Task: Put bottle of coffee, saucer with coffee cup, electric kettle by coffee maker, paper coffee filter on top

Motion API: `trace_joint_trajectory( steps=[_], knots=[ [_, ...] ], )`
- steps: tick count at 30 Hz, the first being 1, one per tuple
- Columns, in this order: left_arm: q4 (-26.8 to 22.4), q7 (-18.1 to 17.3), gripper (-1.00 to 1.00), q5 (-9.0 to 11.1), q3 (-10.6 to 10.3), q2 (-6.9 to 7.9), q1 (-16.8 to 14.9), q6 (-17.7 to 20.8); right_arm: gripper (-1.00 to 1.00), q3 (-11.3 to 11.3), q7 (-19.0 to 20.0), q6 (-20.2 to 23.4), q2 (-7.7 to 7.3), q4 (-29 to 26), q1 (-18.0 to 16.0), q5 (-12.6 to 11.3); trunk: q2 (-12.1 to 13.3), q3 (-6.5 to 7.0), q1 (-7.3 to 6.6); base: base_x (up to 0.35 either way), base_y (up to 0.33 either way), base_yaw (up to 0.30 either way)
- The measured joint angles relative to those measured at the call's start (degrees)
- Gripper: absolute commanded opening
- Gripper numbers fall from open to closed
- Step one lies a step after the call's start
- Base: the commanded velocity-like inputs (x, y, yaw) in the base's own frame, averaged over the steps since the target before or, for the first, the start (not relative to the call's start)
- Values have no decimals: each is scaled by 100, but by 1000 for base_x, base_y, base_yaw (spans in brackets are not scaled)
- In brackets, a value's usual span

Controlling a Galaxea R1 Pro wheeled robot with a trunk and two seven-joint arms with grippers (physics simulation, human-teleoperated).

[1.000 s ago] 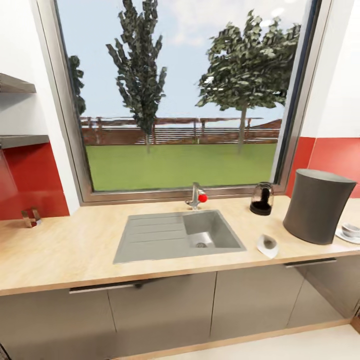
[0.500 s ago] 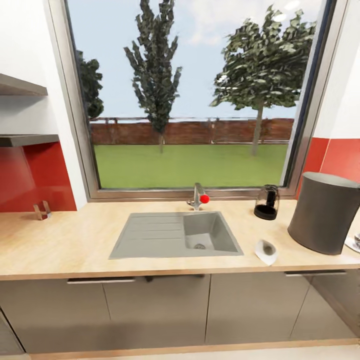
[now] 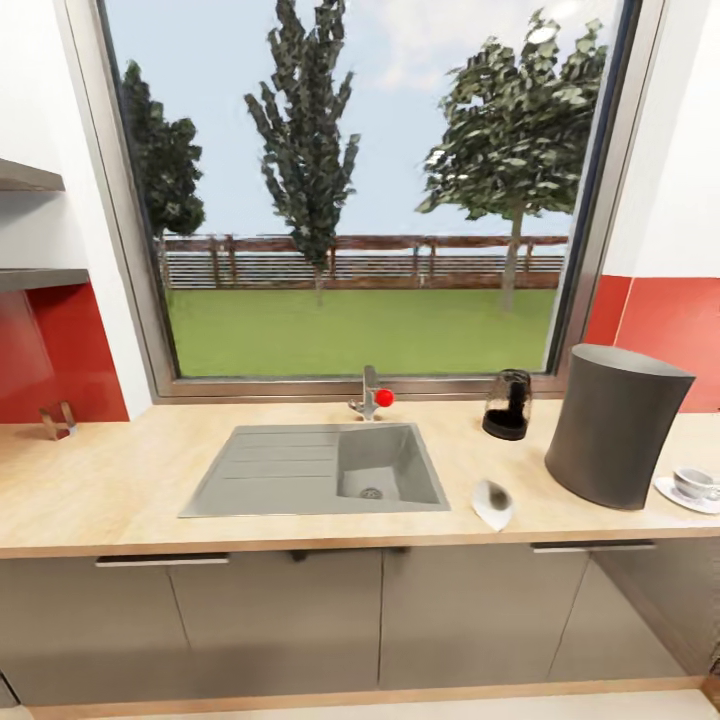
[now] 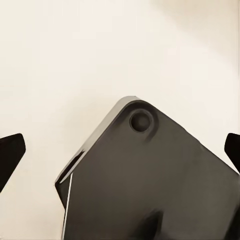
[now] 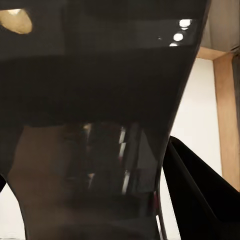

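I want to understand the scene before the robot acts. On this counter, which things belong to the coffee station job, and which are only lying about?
Belong to the job:
coffee maker
coffee cup on its saucer
small dark jug, probably the kettle
white paper filter

Just lying about:
sink
tap
small rack

A pale wood grain is shown on the tabletop (image 3: 120,490), with a grey sink (image 3: 300,470) set in it. The coffee maker (image 3: 612,425) is dark grey, the cup (image 3: 695,483) and saucer (image 3: 672,490) white, the wall tiles (image 3: 60,350) red, the tap knob (image 3: 384,397) red.
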Motion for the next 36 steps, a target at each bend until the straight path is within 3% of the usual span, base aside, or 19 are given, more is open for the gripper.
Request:
trace_joint_trajectory(
  steps=[12, 13, 15, 20, 21, 23, 24, 25, 26, 27, 29, 31, 33, 36],
  knots=[
    [5, -15, 100, 5, 3, 1, 3, -112, -100, -8, 59, 102, 98, -5, -1, 13, 0, 0, 0, 0, -171, 0],
    [-1, -16, 100, 4, 4, 7, 0, -123, -100, -35, 57, -376, 103, -39, -10, 29, 0, 1, 0, 0, 0, 0],
    [-2, -16, 100, 6, 4, 8, 2, -118, -100, -60, 69, -417, 88, -85, -12, 9, 0, 0, 0, 0, 0, 0],
    [-2, -18, 100, 10, 4, 8, 2, -115, -100, -323, 260, -271, 61, -958, -19, -227, -1, 1, 0, 0, 0, 0],
    [-2, -20, 100, 10, 4, 8, 3, -115, -100, -333, 279, -111, 59, -1258, -17, -252, 0, 1, 1, 0, 0, 0],
    [-2, -23, 100, 9, 3, 9, 1, -115, -100, -484, 305, 763, 51, -2662, -18, -347, -1, 1, 0, 0, 0, 0],
    [-2, -23, 100, 5, 3, 7, 1, -115, -100, -662, 315, 1368, 43, -3527, -15, -539, 0, 1, 1, 0, 0, 0],
    [-2, -24, 100, 4, 3, 7, 0, -115, -100, -711, 355, 1674, 39, -4196, -14, -654, -2, 2, 0, 0, 0, 0],
    [-2, -24, 100, 4, 4, 7, 1, -115, -100, -730, 387, 1818, 39, -4321, -14, -702, -2, 2, 0, 0, 0, 0],
    [-4, -24, 100, 3, 5, 7, 3, -114, -100, -787, 573, 2243, 37, -4606, -7, -797, 2, -1, 1, 0, 0, 0],
    [-3, -24, 100, 2, 5, 6, 4, -115, -100, -839, 714, 2632, 31, -5875, -12, -911, -1, 1, 0, 0, 0, 0],
    [-6, -24, 100, 1, 5, 7, 2, -114, -100, -954, 784, 3137, 14, -6685, 6, -1136, -2, 2, 0, 0, 0, 0],
    [-9, -24, 100, 2, 6, 7, 4, -114, -100, -1170, 815, 3571, -23, -7258, 70, -1318, -3, 1, -1, 0, 0, 0],
    [-21, -24, 100, 1, 7, 7, 4, -114, -100, -1826, 975, 4296, -60, -8043, 164, -1507, -2, 1, 0, 0, 0, 0]
  ],
)
